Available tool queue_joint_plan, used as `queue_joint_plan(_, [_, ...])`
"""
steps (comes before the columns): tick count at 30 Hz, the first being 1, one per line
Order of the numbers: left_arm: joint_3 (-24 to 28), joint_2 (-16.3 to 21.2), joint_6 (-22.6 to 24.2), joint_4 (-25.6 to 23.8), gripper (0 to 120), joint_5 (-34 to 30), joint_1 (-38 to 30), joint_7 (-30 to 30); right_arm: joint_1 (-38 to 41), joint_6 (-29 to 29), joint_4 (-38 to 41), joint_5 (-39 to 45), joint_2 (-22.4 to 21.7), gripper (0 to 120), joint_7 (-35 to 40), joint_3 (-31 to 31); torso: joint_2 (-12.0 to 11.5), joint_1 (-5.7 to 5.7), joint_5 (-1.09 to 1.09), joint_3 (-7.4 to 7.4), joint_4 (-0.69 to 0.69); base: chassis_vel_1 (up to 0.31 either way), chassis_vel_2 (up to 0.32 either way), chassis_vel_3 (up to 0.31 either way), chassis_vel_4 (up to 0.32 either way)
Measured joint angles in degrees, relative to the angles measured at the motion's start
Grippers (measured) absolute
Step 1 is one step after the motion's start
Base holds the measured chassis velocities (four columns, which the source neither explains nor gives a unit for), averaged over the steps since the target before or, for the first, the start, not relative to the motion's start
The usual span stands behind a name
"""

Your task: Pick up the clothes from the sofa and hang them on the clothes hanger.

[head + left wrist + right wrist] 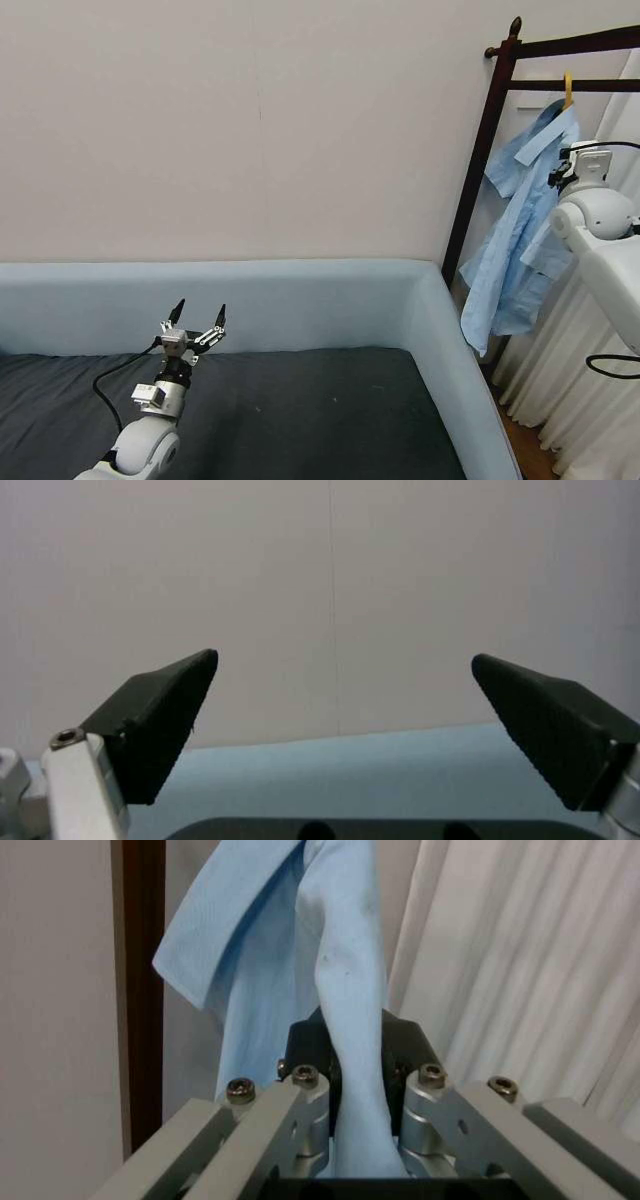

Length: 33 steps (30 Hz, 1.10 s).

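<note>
Shirt (515, 240): blue, on a yellow hanger (567, 88) on the dark rack (480, 150) beside the sofa (300, 290) | Right gripper (350, 1057): clamped on shirt cloth, probably steadying it | Left gripper (200, 312): fingers apart, idle above the sofa seat

The head camera is sitting high over the sofa (300, 290), looking forward and a little down at the sofa's back and the pale wall (250, 120) behind it. The left wrist camera is riding low over the sofa's seat. It is peeking out between the spread fingers of the left gripper (344, 658) at that same sofa back and wall (much closer in). The right wrist camera is hanging past the sofa's end, looking up along the blue shirt (340, 975) from very near, over the right gripper (350, 1057) pinching it. The head camera is seeing that shirt too, from farther off.
</note>
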Motion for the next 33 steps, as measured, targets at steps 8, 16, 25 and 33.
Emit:
queue_joint_plan(8, [-0.9, 0.4, 0.0, -1.0, 100, 0.1, 0.9, -0.3, -2.4, 1.2, 3.0, -0.1, -0.6, 11, 0.7, 1.4, 0.0, 0.0, 0.01, 0.0, 0.0, 0.0, 0.0, 0.0, 0.0])
queue_joint_plan(16, [-4.6, -0.3, 0.8, -6.8, 100, -5.5, 5.7, -4.9, -16.8, 17.0, 17.0, -5.4, -4.7, 46, -5.3, 11.2, 0.0, 0.0, -0.01, -0.01, -0.01, 0.0, 0.0, 0.0, 0.0])
queue_joint_plan(25, [-13.1, -1.9, 0.3, -20.8, 100, -5.4, 18.9, -6.7, -44.0, 33.3, 32.5, -5.5, -4.2, 78, -16.5, 23.3, 0.0, -0.01, -0.02, -0.02, 0.0, 0.0, 0.0, 0.0, 0.0])
queue_joint_plan(33, [-16.1, -9.7, 3.1, -29.6, 100, 0.1, 28.6, -8.6, -64.5, 33.1, 45.2, -11.3, 6.5, 98, -18.0, 31.5, 0.0, -0.01, -0.02, -0.01, 0.02, 0.0, 0.0, 0.0, 0.0])
